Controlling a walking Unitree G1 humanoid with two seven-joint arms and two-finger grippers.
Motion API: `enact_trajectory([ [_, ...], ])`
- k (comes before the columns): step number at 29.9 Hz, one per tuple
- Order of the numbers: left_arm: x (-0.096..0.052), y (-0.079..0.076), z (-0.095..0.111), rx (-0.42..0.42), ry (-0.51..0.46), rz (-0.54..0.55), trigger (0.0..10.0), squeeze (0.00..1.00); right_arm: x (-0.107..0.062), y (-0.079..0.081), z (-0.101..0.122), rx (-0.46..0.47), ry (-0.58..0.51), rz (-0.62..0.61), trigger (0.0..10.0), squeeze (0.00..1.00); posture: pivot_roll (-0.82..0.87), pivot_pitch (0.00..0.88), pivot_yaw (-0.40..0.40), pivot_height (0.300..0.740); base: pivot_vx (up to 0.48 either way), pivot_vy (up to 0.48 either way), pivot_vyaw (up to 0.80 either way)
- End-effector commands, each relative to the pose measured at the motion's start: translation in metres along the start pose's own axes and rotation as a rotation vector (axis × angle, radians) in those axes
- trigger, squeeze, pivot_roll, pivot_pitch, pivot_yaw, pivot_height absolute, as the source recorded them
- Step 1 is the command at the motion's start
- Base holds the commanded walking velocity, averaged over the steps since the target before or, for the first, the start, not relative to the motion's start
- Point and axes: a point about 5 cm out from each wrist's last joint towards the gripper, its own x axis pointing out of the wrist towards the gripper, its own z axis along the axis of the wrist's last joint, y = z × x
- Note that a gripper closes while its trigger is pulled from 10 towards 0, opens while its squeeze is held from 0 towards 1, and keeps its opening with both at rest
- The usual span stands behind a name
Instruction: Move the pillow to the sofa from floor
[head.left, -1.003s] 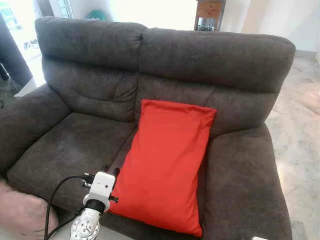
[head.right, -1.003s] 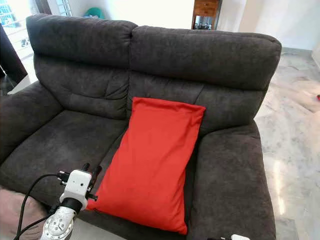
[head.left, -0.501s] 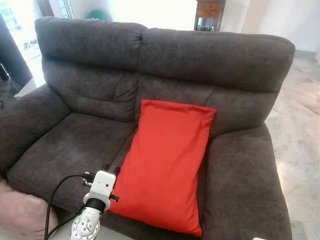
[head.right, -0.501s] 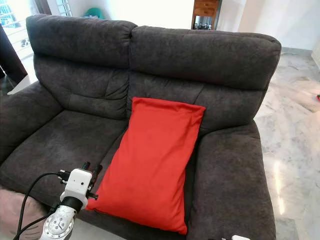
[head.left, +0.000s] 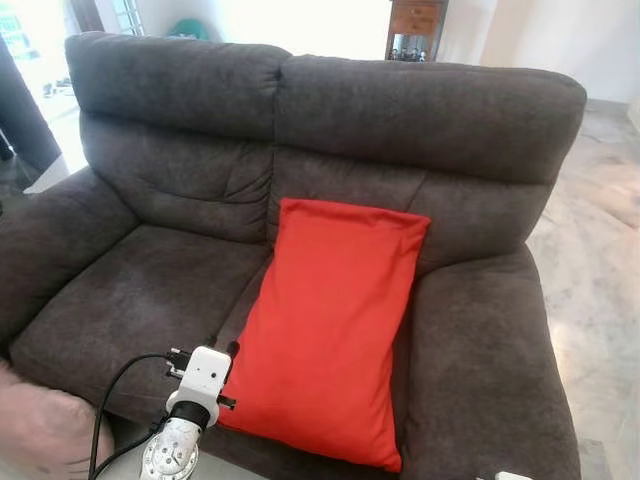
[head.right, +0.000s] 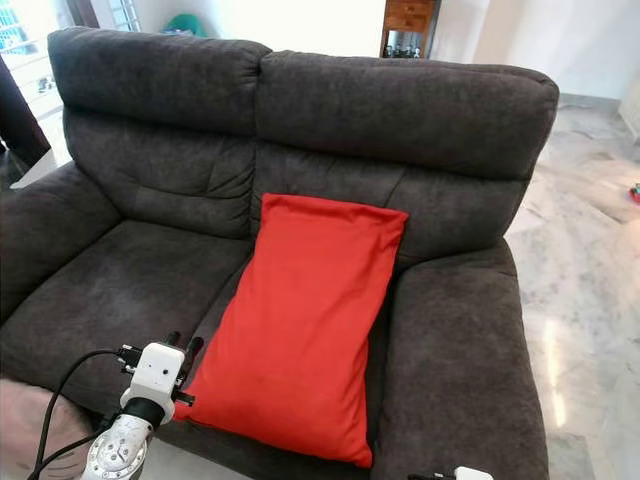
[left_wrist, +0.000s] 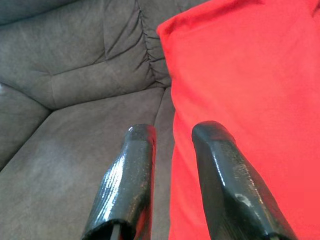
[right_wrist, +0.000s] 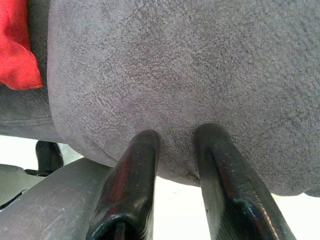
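While the right arm is cut off at the bottom edge of the head views, its wrist camera shows the right gripper with fingers slightly apart and empty, against the front of the sofa. At lower left, the left gripper reaches up from the bottom edge, fingers spread and empty, just beside the edge of the red pillow, which leans on the seat at centre frame.
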Motion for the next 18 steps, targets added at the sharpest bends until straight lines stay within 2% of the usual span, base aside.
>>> enact_trajectory([
  [1,-0.001,0.001,-0.004,0.012,0.010,0.001,10.0,0.00,0.001,0.007,-0.001,-0.006,0.018,0.011,10.0,0.00,0.08,0.015,-0.005,0.740,-0.244,0.000,0.00],
  [8,0.000,0.002,-0.010,0.015,0.018,-0.003,10.0,0.00,0.006,0.016,0.012,-0.010,-0.009,0.023,10.0,0.00,0.07,0.005,-0.003,0.740,-0.253,0.000,0.00],
  [18,0.000,0.000,-0.014,0.016,0.020,-0.008,10.0,0.00,0.005,0.011,0.009,-0.011,-0.004,0.019,10.0,0.00,0.08,0.003,-0.002,0.740,-0.280,0.000,0.00],
])
